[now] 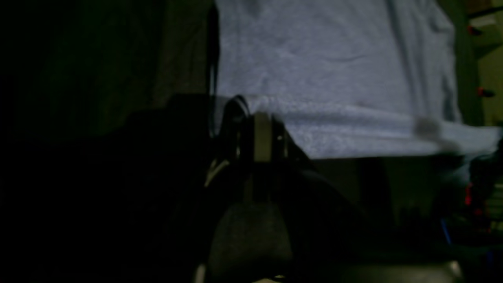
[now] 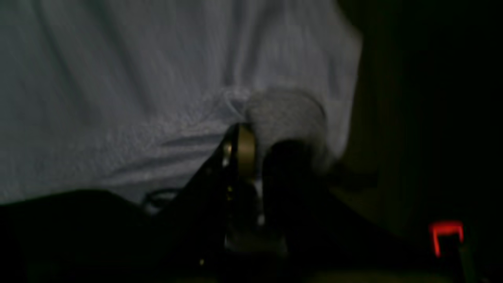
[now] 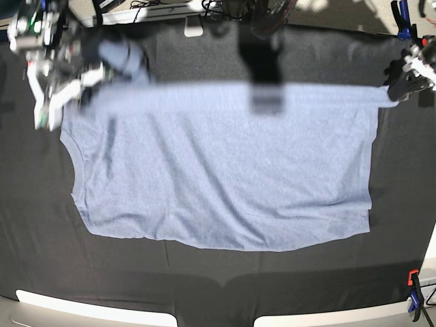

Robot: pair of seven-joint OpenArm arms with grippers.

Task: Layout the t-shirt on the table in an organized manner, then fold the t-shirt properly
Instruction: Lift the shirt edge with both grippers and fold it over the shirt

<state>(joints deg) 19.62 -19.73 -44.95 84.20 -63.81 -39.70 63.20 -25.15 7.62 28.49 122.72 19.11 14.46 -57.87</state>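
Note:
The light blue-grey t-shirt (image 3: 225, 184) lies spread on the black table (image 3: 204, 279), with its far edge lifted into a taut, blurred band between the two arms. My right gripper (image 3: 76, 95) is at the far left, shut on that edge. In the right wrist view the gripper (image 2: 257, 137) has cloth (image 2: 118, 98) bunched at its tips. My left gripper (image 3: 397, 87) is at the far right, shut on the other end. In the left wrist view the gripper (image 1: 257, 118) sits at the stretched hem of the shirt (image 1: 334, 70).
A dark blurred shadow falls at the far centre and onto the lifted edge. Red-and-blue clamps sit at the near right corner (image 3: 413, 293) and far right corner (image 3: 402, 17). Cables and gear lie beyond the far table edge.

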